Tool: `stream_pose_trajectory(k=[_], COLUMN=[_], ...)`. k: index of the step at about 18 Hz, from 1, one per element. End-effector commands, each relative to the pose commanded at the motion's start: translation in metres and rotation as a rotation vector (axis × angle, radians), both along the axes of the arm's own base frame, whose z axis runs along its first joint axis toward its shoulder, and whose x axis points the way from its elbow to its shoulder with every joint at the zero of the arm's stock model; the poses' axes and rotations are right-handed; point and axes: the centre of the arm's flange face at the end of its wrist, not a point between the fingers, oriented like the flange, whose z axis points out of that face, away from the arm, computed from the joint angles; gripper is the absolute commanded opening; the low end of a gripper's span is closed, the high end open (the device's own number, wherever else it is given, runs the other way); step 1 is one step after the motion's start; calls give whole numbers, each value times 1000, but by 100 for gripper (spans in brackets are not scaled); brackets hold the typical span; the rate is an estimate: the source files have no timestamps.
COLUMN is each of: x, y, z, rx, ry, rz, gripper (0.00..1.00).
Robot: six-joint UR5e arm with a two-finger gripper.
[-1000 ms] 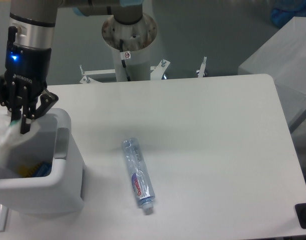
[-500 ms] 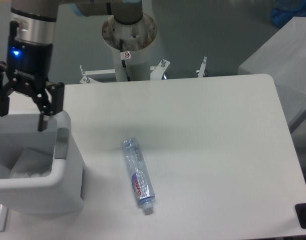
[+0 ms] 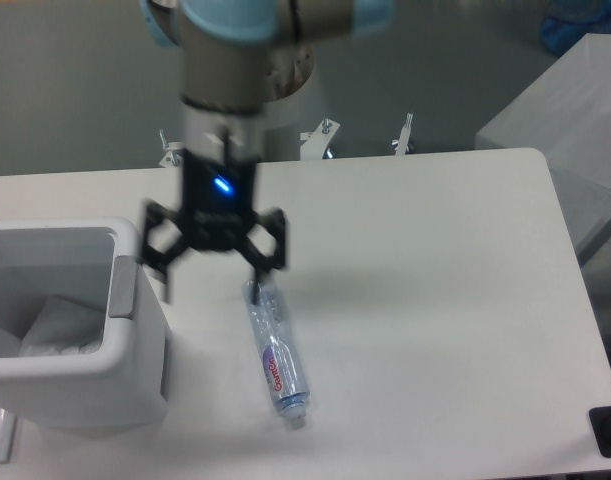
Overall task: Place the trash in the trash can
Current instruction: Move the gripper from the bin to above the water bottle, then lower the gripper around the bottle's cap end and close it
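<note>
End effector (image 3: 213, 285) wide apart, empty, above bottle (image 3: 276, 351) beside bin (image 3: 125, 330)

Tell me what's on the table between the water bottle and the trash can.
Nothing: in the fixed camera view, only bare white tabletop separates the bottle from the trash can. The open gripper hangs above that stretch.
</note>
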Motion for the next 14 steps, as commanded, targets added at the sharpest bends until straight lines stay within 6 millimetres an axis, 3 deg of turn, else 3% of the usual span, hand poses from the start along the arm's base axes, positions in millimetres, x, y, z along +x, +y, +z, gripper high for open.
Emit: stream_pose_trajectory(k=[2, 8, 14], x=[-21, -57, -68], y=[2, 29, 40], z=[-34, -115, -156], rx=[-39, -149, -204], ry=[-38, -61, -75], rz=[16, 34, 40], gripper=[100, 100, 100])
